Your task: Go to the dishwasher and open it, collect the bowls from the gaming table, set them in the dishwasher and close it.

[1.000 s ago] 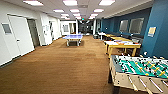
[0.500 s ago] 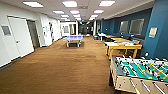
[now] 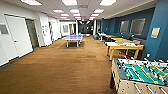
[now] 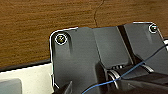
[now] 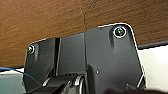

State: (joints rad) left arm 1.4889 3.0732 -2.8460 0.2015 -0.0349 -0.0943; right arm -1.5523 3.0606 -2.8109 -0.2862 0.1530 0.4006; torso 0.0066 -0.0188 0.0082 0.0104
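Head view: I stand in a long recreation room on brown wood-grain floor (image 3: 57, 72). The gaming table (image 3: 140, 75), with green field and rods, is close ahead on my right side, partly cut off by the frame edge. I cannot make out any bowls on it; the figures and fittings on the field are too blurred to sort. Beyond it on the same side stands a yellow-legged desk (image 3: 123, 47) against the dark blue wall (image 3: 160, 32), with what appear to be papers on its top. A blue table-tennis table (image 3: 73, 38) is well ahead, near the middle of the room. White doors (image 3: 18, 37) line the wall on my left side.

Left wrist view: my dark mounting plate (image 4: 100, 57) hangs over the wood-grain floor, with a blue cable (image 4: 140, 65) crossing it. I cannot tell whether my left pincer is open or closed.

Right wrist view: the matching plate (image 5: 100, 57) sits above the same flooring, a pale strip of my base beside it. The state of my right pincer likewise cannot be determined.
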